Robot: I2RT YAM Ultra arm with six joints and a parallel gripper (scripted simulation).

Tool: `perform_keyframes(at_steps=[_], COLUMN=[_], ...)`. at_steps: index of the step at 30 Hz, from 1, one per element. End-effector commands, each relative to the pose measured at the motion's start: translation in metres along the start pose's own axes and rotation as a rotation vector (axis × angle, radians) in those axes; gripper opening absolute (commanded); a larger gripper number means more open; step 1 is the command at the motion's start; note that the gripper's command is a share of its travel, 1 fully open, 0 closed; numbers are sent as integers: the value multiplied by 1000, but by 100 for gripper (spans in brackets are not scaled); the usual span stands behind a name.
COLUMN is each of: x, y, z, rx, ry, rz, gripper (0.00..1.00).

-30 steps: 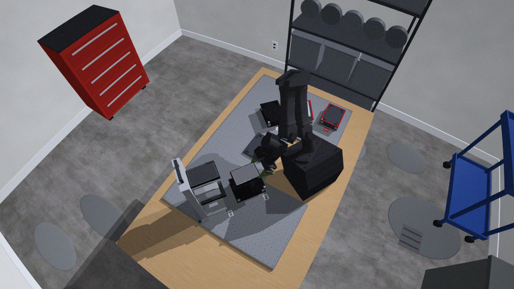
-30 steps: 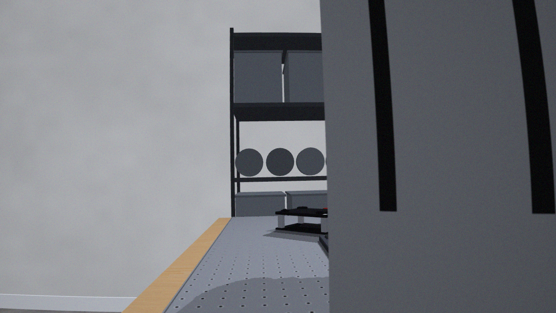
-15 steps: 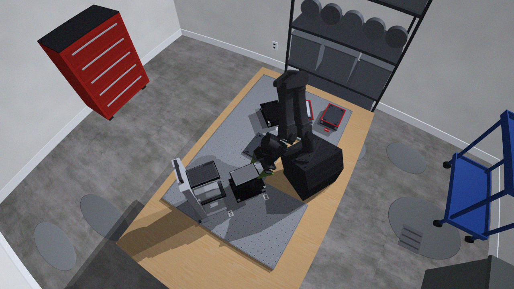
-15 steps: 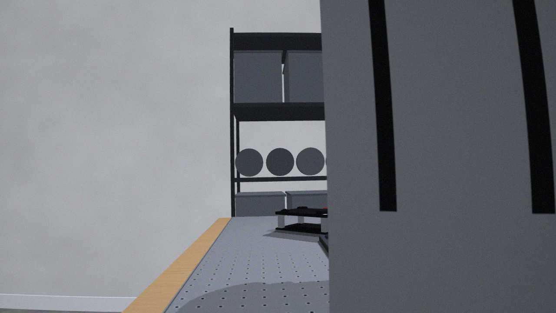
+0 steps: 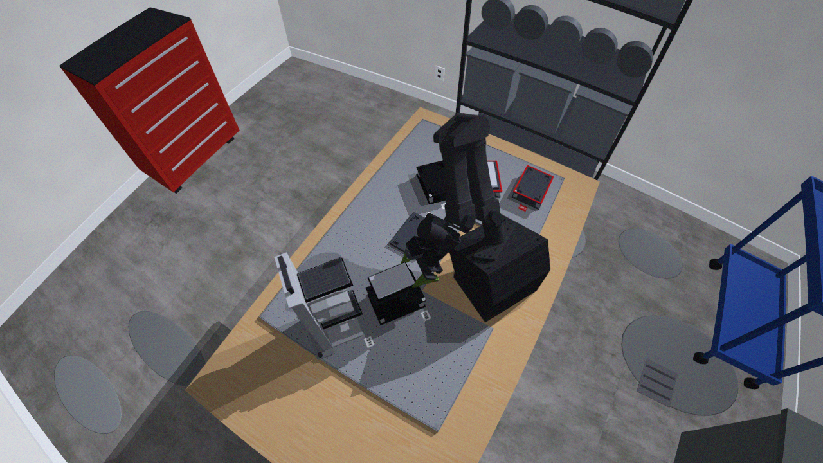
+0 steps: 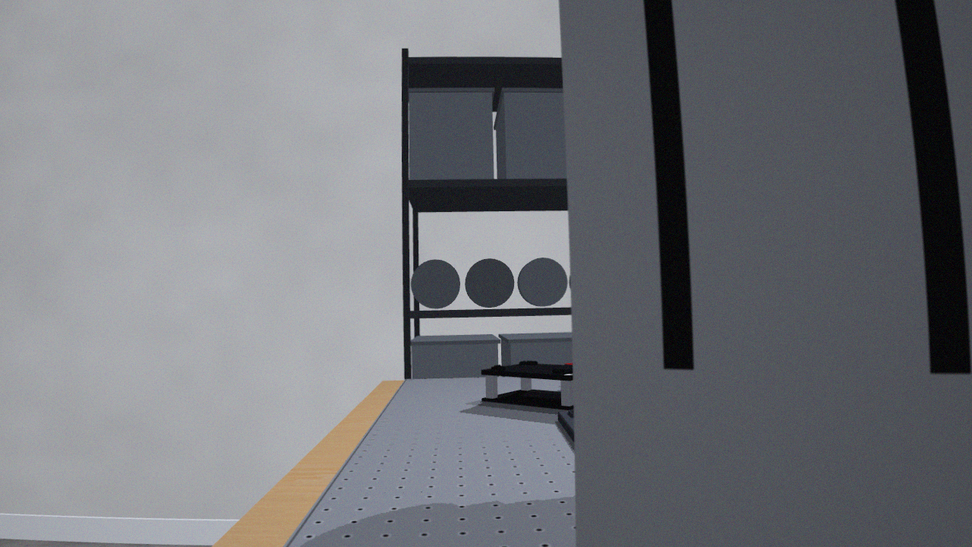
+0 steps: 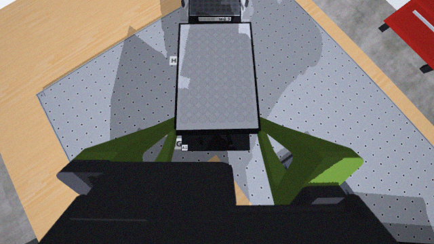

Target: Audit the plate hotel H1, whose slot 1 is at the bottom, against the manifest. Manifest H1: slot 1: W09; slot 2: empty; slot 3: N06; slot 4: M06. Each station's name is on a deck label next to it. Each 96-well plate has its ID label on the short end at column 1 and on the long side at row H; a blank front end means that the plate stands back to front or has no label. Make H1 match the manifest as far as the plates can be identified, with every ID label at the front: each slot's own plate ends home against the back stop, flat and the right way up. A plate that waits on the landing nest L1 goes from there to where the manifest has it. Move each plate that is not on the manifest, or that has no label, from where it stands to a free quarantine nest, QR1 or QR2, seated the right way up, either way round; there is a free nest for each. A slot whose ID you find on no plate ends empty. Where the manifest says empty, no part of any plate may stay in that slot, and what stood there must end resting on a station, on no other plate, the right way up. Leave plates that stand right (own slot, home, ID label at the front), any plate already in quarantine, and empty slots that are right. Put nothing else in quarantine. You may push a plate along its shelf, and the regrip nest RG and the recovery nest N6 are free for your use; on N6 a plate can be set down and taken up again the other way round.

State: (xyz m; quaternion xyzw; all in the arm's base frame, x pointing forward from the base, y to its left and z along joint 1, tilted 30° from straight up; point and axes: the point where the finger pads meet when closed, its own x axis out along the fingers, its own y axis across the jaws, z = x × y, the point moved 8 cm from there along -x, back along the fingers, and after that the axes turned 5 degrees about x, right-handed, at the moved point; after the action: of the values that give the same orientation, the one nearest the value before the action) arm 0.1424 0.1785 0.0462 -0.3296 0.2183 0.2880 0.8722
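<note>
My gripper (image 5: pixel 415 270) (image 7: pixel 217 122) is shut on a light-topped plate (image 5: pixel 391 281) (image 7: pixel 218 78) with a black rim. The plate is level, above the black regrip nest RG (image 5: pixel 398 308) (image 7: pixel 217 143), and its end toward me shows no label. Hotel H1 (image 5: pixel 314 328) stands beyond it. A dark welled plate (image 5: pixel 323 278) is high in H1 and a clear-topped plate (image 5: pixel 335 308) is lower. The wrist view shows label W09 (image 7: pixel 224 19) on an H1 plate just beyond the held one; its slot I cannot tell. A grey wall of the hotel (image 6: pixel 781 272) hides the gripper in the exterior view.
A low dark nest (image 5: pixel 401 235) lies beside the gripper. A black raised nest (image 5: pixel 426 182) (image 6: pixel 523 371) stands farther back. A red-rimmed nest (image 5: pixel 535 182) is at the far right; another (image 5: pixel 499 187), with something white on it, is partly hidden by the arm.
</note>
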Motion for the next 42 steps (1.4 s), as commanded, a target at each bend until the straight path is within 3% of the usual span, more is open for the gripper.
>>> perform_keyframes(at_steps=[1,42], x=[1,12], y=[1,0], z=[-10,-23], rx=[-11,-12], ry=[13,12], rz=[12,15], gripper=[85,85])
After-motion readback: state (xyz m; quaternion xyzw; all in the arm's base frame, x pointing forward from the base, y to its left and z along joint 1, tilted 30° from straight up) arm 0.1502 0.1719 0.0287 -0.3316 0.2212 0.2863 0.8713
